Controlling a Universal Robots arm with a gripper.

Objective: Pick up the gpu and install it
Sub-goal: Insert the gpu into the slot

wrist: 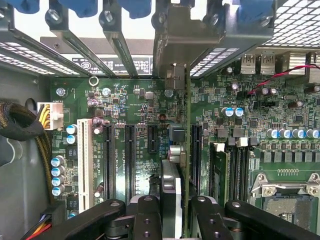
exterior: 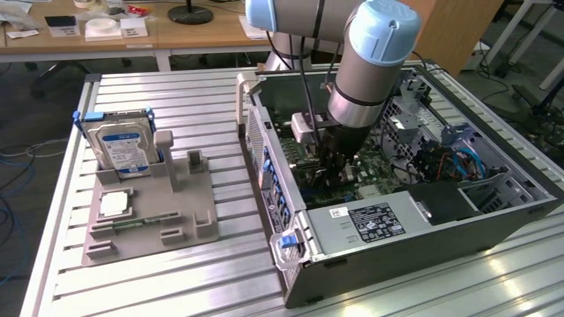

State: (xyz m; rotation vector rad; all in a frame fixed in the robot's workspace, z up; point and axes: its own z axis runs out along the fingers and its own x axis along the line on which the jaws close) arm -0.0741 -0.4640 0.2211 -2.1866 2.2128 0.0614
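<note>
The gpu (wrist: pixel 187 150) is seen edge-on in the wrist view as a thin dark card standing upright over the green motherboard (wrist: pixel 135 100). Its silvery metal bracket (wrist: pixel 175 40) sits up against the case's rear slot openings. My gripper (wrist: pixel 177 220) is shut on it, with a black finger (wrist: pixel 145 217) on each side. The card's lower edge runs right beside a long black slot (wrist: pixel 196 155); I cannot tell whether it is seated. In the exterior view my gripper (exterior: pixel 331 168) reaches down inside the open computer case (exterior: pixel 458 224).
A grey holder (exterior: pixel 189 218) on the exterior view's left carries a hard drive (exterior: pixel 123 145) and a small silver chip (exterior: pixel 115 205). Inside the case are the power supply (exterior: pixel 379 221), blue cables (exterior: pixel 463 162), further black slots (wrist: pixel 131 160) and a processor socket (wrist: pixel 285 200).
</note>
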